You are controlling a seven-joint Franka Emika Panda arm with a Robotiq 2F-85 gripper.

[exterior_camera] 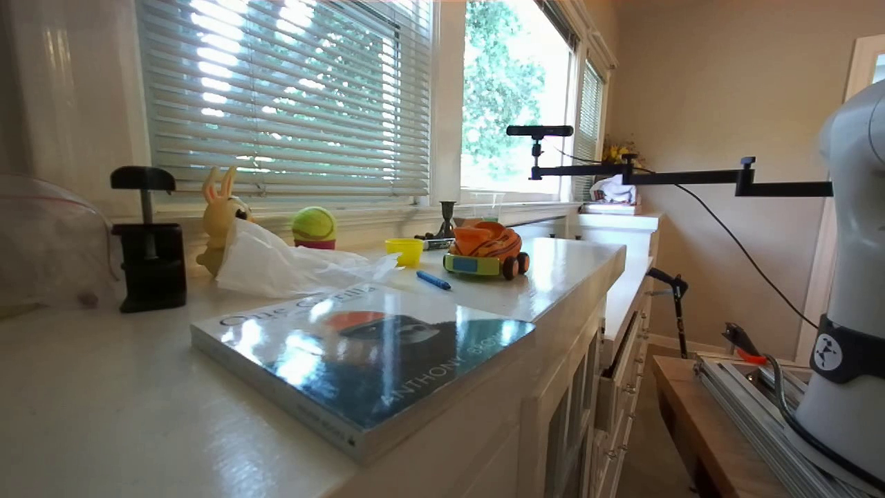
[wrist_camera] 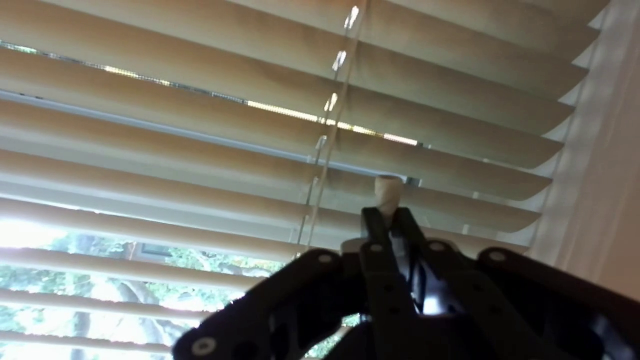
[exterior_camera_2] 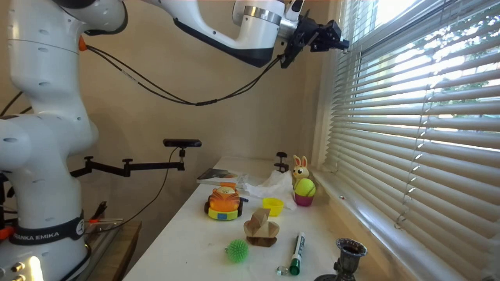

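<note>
Closest to where I'm standing, down on the white table [exterior_camera_2: 187,242], there's a dark candle holder [exterior_camera_2: 348,255], with a green-and-white marker [exterior_camera_2: 298,251] and a spiky green ball [exterior_camera_2: 237,251] a little beyond. Next back, a faceted wooden figure [exterior_camera_2: 261,230]! Behind that, an orange tiger car [exterior_camera_2: 224,203], and near it a yellow cup [exterior_camera_2: 273,209]. Farther along, a yellow-green ball [exterior_camera_2: 305,187] sits in a magenta cup [exterior_camera_2: 303,200] in front of a toy rabbit [exterior_camera_2: 300,171], and past them stands a black clamp [exterior_camera_2: 281,166]. Now eyes up, high above the table: here's the gripper [wrist_camera: 387,216], fingers almost together, and yes, a small pale knob [wrist_camera: 388,191] is pinched right at the tips! The window blind [wrist_camera: 450,115] hangs close behind that knob; whether the two touch, I can't tell from here. And through the gaps, bright green foliage [wrist_camera: 190,255] outside.
</note>
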